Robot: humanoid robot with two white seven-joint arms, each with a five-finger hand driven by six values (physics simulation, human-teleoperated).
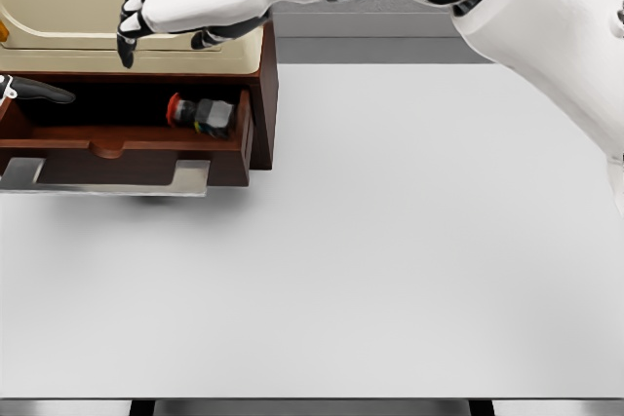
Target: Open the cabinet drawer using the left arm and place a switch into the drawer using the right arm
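Note:
The brown cabinet with a beige top stands at the table's far left, and its drawer is pulled out toward me. A switch with a red button and a dark grey body lies on its side inside the drawer, near the right wall. My right hand hovers above the drawer in front of the cabinet top, fingers spread and pointing down, holding nothing. A small dark part of my left hand shows at the left edge, over the drawer's left end.
A grey metal handle plate runs along the drawer's front. The white table stretches to the right and toward me. My right arm crosses the top of the view.

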